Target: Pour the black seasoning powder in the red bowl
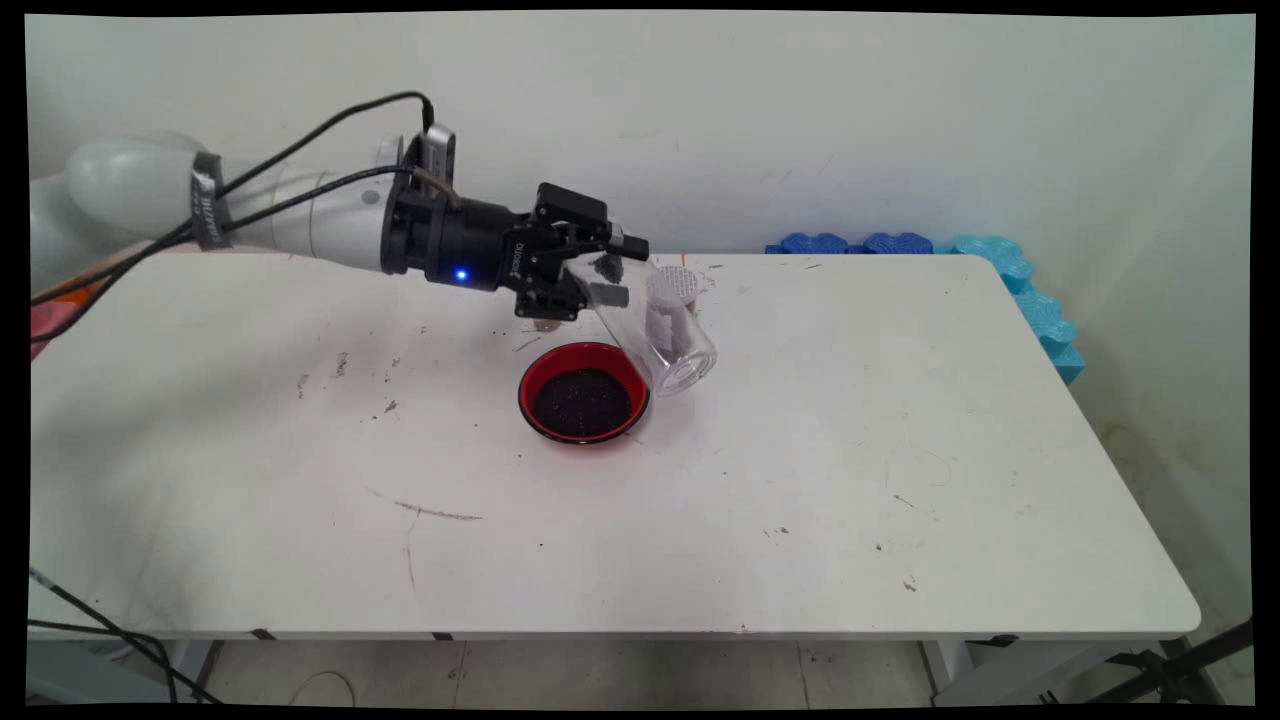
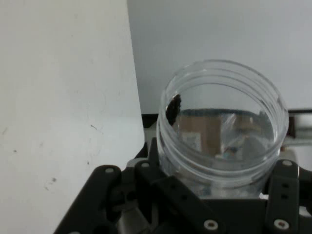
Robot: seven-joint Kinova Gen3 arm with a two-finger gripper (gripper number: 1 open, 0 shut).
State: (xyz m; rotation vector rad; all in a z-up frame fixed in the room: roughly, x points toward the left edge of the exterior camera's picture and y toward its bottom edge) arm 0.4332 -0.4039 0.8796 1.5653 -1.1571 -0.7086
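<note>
Where the near part of the white surface [image 1: 620,540] shows in the main view, it carries only scuffs and dark specks. Farther in, near the middle, sits a red bowl [image 1: 584,391] filled with dark, fine-grained material. Just beyond and right of the bowl, a clear plastic jar [image 1: 655,325] hangs tilted in the air, its closed bottom pointing down toward the near right, its lower edge just over the bowl's far right rim. Whether jar and rim touch cannot be told.

The end effector [image 1: 600,275] reaches in horizontally from the left, above the surface, and is closed on the jar's upper, open end; one finger pad [image 1: 608,294] shows through the clear wall. In the hand view the jar [image 2: 222,124] fills the centre between the black linkage, mouth facing the camera. A small clump of dark grains [image 2: 173,107] clings inside near the rim; otherwise the jar looks empty.

Behind the jar, a small white ribbed object [image 1: 676,287] lies on the surface; its kind cannot be told. At the far right corner, blue foam pieces [image 1: 1000,270] line the edge, against the wall [image 1: 800,120].
</note>
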